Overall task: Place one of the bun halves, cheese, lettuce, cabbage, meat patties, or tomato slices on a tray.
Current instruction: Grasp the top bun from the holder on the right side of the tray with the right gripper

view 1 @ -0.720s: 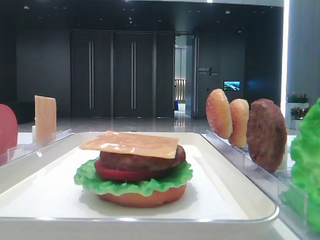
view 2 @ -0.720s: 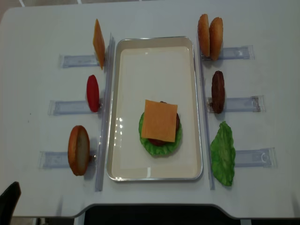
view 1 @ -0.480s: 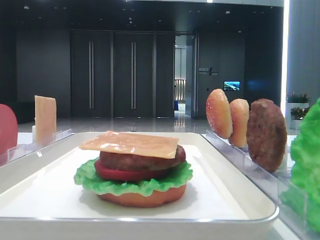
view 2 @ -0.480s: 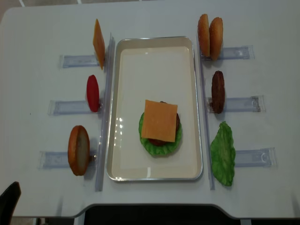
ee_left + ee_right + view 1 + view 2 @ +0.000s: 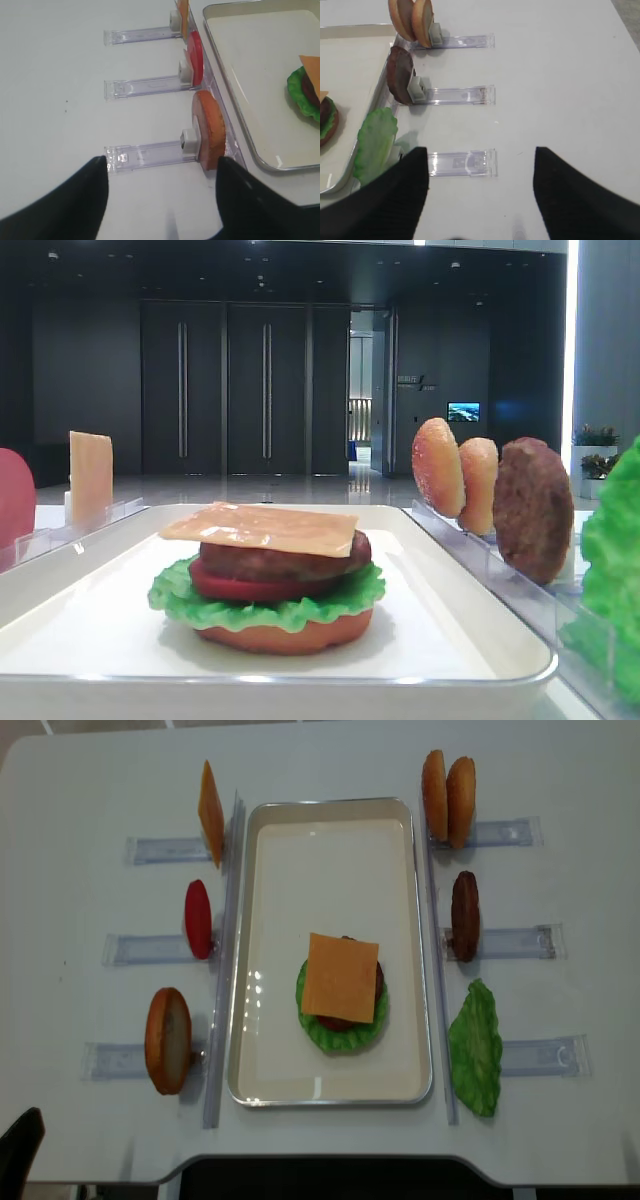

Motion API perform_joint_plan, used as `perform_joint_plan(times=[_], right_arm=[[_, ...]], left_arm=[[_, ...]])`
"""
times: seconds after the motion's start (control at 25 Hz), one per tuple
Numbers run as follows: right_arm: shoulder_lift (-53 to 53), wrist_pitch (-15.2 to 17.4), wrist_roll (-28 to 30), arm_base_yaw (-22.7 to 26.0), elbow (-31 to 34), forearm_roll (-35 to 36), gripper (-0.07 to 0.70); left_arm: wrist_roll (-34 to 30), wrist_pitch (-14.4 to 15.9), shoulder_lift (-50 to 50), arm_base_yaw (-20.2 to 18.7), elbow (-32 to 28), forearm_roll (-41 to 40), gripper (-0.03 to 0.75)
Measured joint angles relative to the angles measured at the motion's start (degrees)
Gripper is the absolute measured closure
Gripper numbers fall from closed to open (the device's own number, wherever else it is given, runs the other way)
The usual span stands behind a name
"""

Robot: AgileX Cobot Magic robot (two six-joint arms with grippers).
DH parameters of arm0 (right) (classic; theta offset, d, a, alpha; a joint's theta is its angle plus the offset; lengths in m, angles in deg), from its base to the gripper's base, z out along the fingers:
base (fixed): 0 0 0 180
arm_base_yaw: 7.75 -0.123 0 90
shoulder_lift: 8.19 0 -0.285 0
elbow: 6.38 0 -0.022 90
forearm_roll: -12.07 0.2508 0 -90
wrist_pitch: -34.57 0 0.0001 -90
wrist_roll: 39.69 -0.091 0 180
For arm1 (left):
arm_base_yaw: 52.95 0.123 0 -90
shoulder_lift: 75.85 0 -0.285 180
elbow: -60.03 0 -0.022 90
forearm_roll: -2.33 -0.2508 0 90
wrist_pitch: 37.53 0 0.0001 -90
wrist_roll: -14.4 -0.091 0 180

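The burger on the tray (image 5: 258, 920) is part-built: bottom bun, lettuce, a tomato slice, a meat patty and a cheese slice (image 5: 340, 977) on top. What seems to be missing is a bun top, so the step in hand looks like the pause before fetching one.

The right gripper (image 5: 480, 195) hovers above the table with its fingers partly open and nothing between them. Straight ahead of it lies the clear rack (image 5: 462, 163) that holds the lettuce leaf. The spare lettuce leaf (image 5: 376, 142) stands ahead and to its left, the spare patty (image 5: 400, 75) farther ahead on that side, and the two sesame bun tops (image 5: 414, 19) farthest off, upright against their rack.

The left gripper (image 5: 160, 200) also stands open and empty, with the smooth orange bun (image 5: 209, 129) just ahead and slightly right of it.

The next move probably calls for the right arm to reach forward past the patty, turn to pinch one upright bun top across its thickness, then carry it left over the cheese.
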Motion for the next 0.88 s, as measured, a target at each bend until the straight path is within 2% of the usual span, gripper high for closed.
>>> perform_joint_plan(times=[0.4, 0.6, 0.88], right_arm=[[0.8, -0.1, -0.7, 0.0, -0.3, 0.0, 0.197], [11.7, -0.9, -0.7, 0.0, -2.7, 0.0, 0.197], [33.0, -5.4, -0.7, 0.0, -9.0, 0.1, 0.197]], left_arm=[[0.0, 0.0, 0.0, 0.0, 0.0, 0.0, 0.199], [0.0, -0.1, 0.0, 0.0, 0.0, 0.0, 0.199], [0.0, -0.1, 0.0, 0.0, 0.0, 0.0, 0.199]])
